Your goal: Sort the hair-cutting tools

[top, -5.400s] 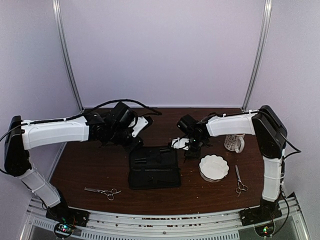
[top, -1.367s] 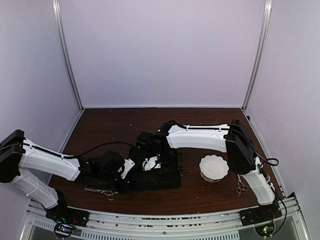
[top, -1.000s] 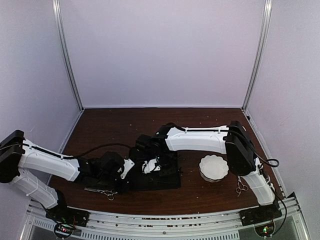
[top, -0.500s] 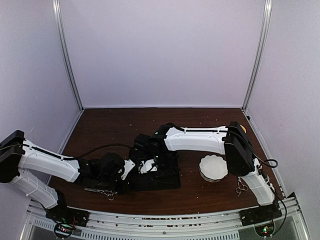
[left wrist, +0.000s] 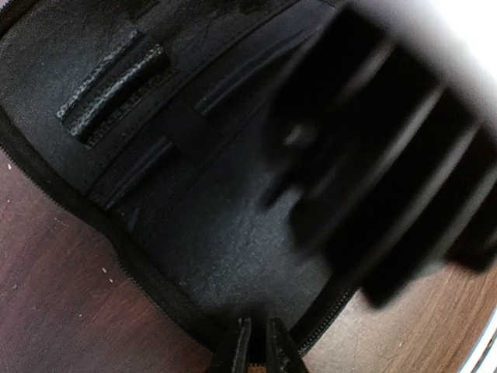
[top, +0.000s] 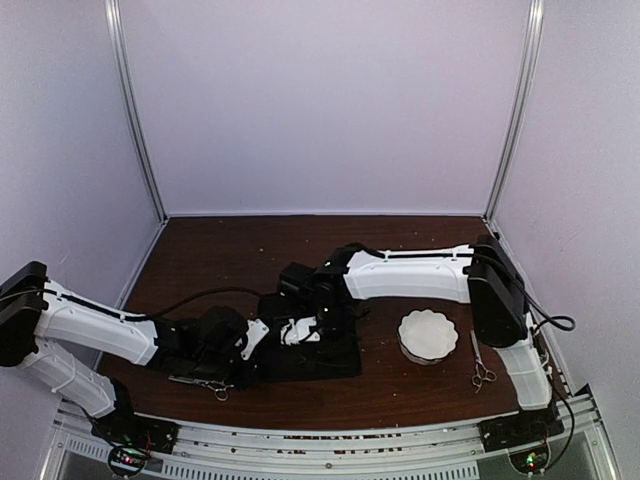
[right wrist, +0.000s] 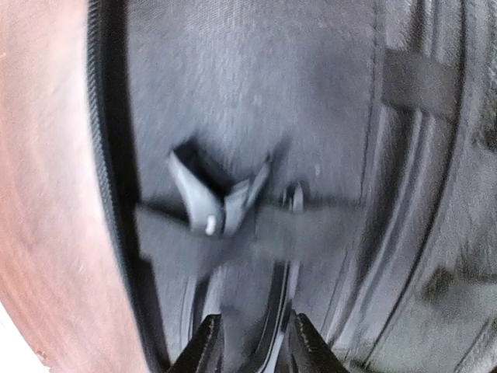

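A flat black zip case [top: 335, 352] lies open at the table's middle. My left gripper [top: 262, 352] is shut on the case's near left rim [left wrist: 194, 322], its fingertips [left wrist: 242, 342] almost together. My right gripper [top: 300, 330] hovers low over the case's inside, open [right wrist: 252, 346]. In the right wrist view a black clip [right wrist: 221, 202] sits tucked under an elastic band, and a second thin clip piece [right wrist: 281, 299] runs between my open fingers, free of both. One pair of silver scissors [top: 208, 383] lies beside the left arm, another [top: 481, 366] at the front right.
A white scalloped bowl [top: 428, 335] stands right of the case. The right arm's blurred black gripper body [left wrist: 373, 179] fills the upper right of the left wrist view. Brown tabletop [left wrist: 54, 295] shows beside the case's zip edge.
The right gripper's jaws have opened, letting go of the thin clip inside the case, and the right arm's elbow has swung to the right. The left gripper has stayed put.
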Tool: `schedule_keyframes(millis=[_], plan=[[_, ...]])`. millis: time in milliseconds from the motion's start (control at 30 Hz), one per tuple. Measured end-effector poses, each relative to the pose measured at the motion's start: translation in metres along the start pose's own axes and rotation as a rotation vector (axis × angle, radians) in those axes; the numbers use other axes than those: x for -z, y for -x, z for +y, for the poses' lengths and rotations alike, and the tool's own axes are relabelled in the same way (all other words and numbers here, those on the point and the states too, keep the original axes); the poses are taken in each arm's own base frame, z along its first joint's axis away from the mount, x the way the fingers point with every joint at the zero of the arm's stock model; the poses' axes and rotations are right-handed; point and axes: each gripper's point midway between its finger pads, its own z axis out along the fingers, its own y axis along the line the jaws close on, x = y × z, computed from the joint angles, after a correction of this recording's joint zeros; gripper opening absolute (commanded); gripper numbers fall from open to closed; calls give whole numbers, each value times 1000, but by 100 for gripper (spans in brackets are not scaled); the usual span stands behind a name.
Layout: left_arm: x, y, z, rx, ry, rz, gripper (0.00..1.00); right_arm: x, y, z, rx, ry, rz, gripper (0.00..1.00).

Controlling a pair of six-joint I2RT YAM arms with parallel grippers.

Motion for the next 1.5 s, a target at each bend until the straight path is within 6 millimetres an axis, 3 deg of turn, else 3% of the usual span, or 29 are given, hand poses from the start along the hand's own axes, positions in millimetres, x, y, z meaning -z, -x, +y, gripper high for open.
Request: schedule_keyframes(millis=[200, 467, 700, 933, 1500], plan=[[0, 0, 0, 0, 0, 0, 12, 18, -21, -6, -39, -13, -28, 32], [0, 0, -2, -5, -3, -2, 12, 5, -35, -12, -72, -2, -19, 32], [0, 1, -4, -10, -5, -5, 12, -9, -33, -9, -71, 24, -15, 14], [0, 0, -6, -16, -6, -7, 12, -7, -24, -8, -97, 48, -42, 0], [0, 3, -9, -25, -2, -21, 12, -8, 15, -6, -111, 66, -107, 0]])
